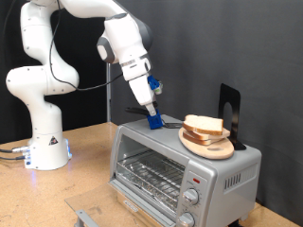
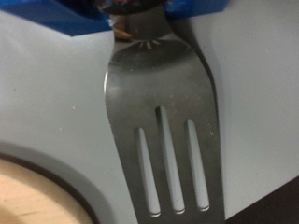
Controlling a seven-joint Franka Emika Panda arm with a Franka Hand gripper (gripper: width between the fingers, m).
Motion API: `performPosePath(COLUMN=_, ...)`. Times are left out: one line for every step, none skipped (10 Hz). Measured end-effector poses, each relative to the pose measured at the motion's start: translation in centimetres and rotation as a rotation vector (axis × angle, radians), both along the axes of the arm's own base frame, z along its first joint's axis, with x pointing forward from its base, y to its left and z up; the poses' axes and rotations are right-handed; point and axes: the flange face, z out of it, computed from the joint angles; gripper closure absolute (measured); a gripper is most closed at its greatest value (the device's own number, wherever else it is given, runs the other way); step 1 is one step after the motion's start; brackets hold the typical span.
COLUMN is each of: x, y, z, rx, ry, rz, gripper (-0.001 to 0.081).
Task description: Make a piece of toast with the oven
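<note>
On top of the oven (image 1: pixel 180 163), at its end toward the exterior view's left, the gripper (image 1: pixel 151 115) is lowered to the silver-grey roof. Blue fingers (image 1: pixel 152 118) point downward there. Wrist view fills with a metal spatula (image 2: pixel 166 131), three long slots in its blade, lying flat over the grey oven top; its neck runs up between the blue finger parts (image 2: pixel 37 14) at the frame edge. Fingers are open at the spatula's handle end, which is mostly out of frame.

Stack of toast (image 1: pixel 204 124): pale slices, tan crust, lying on a round wooden plate (image 1: pixel 210 145) on the oven roof, toward the exterior view's right. Gripper and plate near, not touching. Spatula blade points toward the plate; a curved wooden edge (image 2: pixel 33 191) shows in the wrist view's corner just beside the blade tip.

Behind the plate a dark upright stand (image 1: pixel 230 109), flat and black, against the backdrop.

Oven door open, glass front, wire rack (image 1: pixel 151 175) visible inside. Two round knobs (image 1: pixel 189 203) and a red mark on the panel at the exterior view's right.

Oven sits on a light wooden table (image 1: pixel 85 161). Robot base (image 1: pixel 45 142) white, bolted at the exterior view's left, blue light low on it. Black curtain behind everything.
</note>
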Motion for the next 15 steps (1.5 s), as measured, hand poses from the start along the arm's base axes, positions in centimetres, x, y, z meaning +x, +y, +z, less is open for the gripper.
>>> performPosePath(x=0.0, y=0.0, z=-0.2, rx=-0.004, ry=0.0, rz=0.015, gripper=-0.0001)
performPosePath(x=0.1, y=0.0, z=-0.3, rx=-0.007, ry=0.0, rz=0.024, gripper=-0.0001)
performPosePath(x=0.1, y=0.0, z=-0.3, rx=-0.008, ry=0.0, rz=0.029, gripper=-0.0001)
performPosePath(x=0.1, y=0.0, z=-0.4, rx=-0.009, ry=0.002, rz=0.03, gripper=-0.0001)
performPosePath(x=0.1, y=-0.1, z=-0.6, rx=-0.009, ry=0.006, rz=0.029, gripper=-0.0001)
performPosePath(x=0.1, y=-0.1, z=-0.8, rx=-0.01, ry=0.013, rz=0.025, gripper=-0.0001)
performPosePath(x=0.1, y=-0.1, z=-1.2, rx=-0.01, ry=0.025, rz=0.018, gripper=-0.0001)
performPosePath(x=0.2, y=-0.1, z=-1.6, rx=-0.009, ry=0.038, rz=0.009, gripper=-0.0001)
performPosePath(x=0.3, y=-0.1, z=-2.0, rx=-0.008, ry=0.044, rz=-0.001, gripper=-0.0001)
performPosePath(x=0.4, y=0.0, z=-2.3, rx=-0.006, ry=0.048, rz=-0.008, gripper=-0.0001)
performPosePath(x=0.5, y=0.1, z=-2.5, rx=-0.004, ry=0.053, rz=-0.011, gripper=-0.0001)
performPosePath(x=0.6, y=0.2, z=-2.6, rx=-0.002, ry=0.056, rz=-0.01, gripper=-0.0001)
performPosePath(x=0.7, y=0.3, z=-2.8, rx=0.001, ry=0.061, rz=-0.01, gripper=-0.0001)
performPosePath(x=0.8, y=0.4, z=-2.9, rx=0.002, ry=0.063, rz=-0.008, gripper=-0.0001)
performPosePath(x=0.7, y=0.5, z=-2.9, rx=0.005, ry=0.064, rz=-0.007, gripper=-0.0001)
